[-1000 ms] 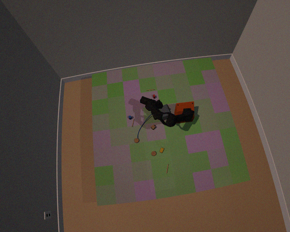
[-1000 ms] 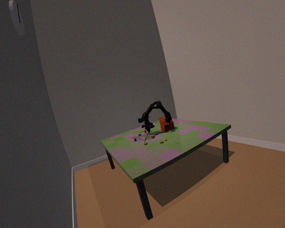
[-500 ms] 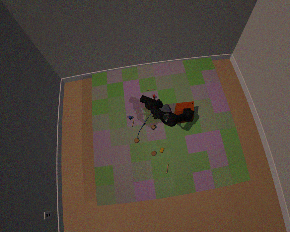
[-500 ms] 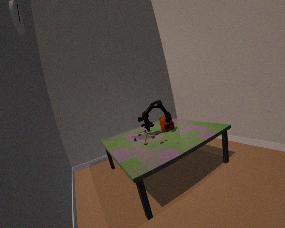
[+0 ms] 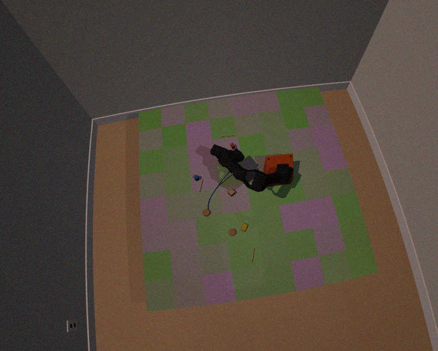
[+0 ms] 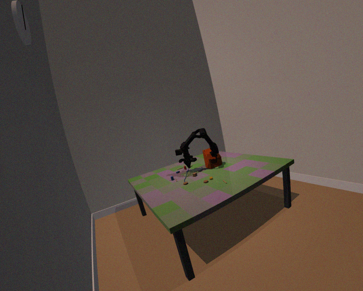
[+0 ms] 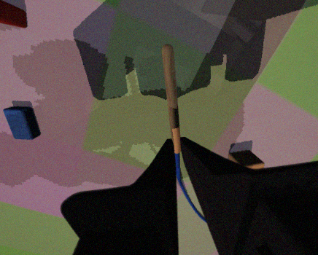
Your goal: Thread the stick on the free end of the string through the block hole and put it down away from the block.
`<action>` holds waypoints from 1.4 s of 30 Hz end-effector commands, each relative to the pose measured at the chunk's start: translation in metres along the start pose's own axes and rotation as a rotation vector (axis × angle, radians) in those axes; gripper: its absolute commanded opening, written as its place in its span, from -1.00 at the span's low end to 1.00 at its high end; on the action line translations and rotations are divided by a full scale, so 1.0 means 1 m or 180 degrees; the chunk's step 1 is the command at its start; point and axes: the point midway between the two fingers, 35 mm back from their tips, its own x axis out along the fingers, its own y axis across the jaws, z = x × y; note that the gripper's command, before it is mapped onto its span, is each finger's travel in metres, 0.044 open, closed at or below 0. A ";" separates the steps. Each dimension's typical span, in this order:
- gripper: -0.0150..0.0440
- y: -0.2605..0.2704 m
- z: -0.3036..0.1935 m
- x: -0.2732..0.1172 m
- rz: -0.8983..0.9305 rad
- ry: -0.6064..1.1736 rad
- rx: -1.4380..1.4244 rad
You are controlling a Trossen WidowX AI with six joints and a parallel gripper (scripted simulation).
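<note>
My gripper point(image 6: 189, 167) point(image 7: 176, 143) is shut on the wooden stick point(image 7: 169, 78) near its string end, above the table. The stick points away from the fingertips in the wrist view. The blue string point(image 5: 212, 193) point(image 6: 185, 175) point(image 7: 187, 197) runs from that end down to the round wooden button point(image 5: 206, 212) point(image 6: 185, 183). The wooden block point(image 5: 231, 191) point(image 6: 194, 174) point(image 7: 248, 159) stands on the table, to the right of the fingers in the wrist view and partly hidden by one finger there. I cannot make out its hole. The arm hides the fingertips in the top view.
Loose sticks point(image 5: 201, 185) point(image 5: 227, 136) point(image 5: 252, 254) lie around. There are a blue cylinder point(image 5: 196, 177) point(image 6: 172, 178), a red piece point(image 5: 232, 145) point(image 7: 12, 15), a blue box point(image 6: 177, 172) point(image 7: 21, 123), a yellow piece point(image 5: 244, 226) and a second button point(image 5: 232, 232). An orange stand point(image 5: 279, 160) is at the arm's base.
</note>
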 end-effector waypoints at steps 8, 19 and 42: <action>-0.49 0.007 -0.012 -0.001 0.0010 0.0007 -0.1263; -0.49 0.011 -0.022 -0.002 0.0017 0.0003 -0.2550; -0.49 0.019 -0.045 -0.003 0.0021 -0.0026 -0.5245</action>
